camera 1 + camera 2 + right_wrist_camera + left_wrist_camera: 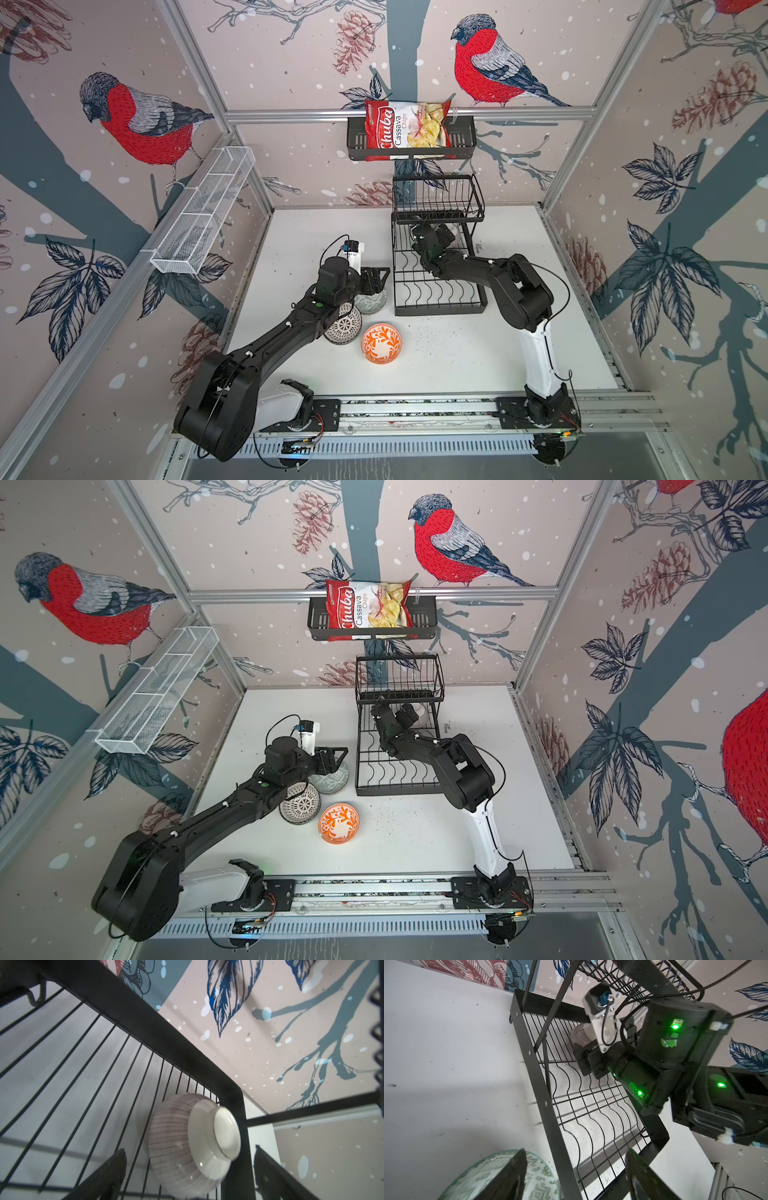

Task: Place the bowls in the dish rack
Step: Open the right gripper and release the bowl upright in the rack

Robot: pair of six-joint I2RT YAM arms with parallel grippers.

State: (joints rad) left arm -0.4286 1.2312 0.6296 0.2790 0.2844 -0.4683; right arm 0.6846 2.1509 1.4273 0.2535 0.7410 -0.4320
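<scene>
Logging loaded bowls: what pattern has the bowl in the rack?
Bowl: thin pink lines, white foot; right wrist view.

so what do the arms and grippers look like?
Black, boxy left arm and right arm, one white link near each base. Thin black cables, green lights, white camera mounts. Both left gripper and right gripper: two flat black fingers.

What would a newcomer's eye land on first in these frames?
The wallpaper's big red-breasted birds, then the red chips bag in the black shelf on the back wall. On the table the orange floral bowl stands out. The right gripper is open either side of a pink-lined bowl lying on its side in the dish rack.
</scene>
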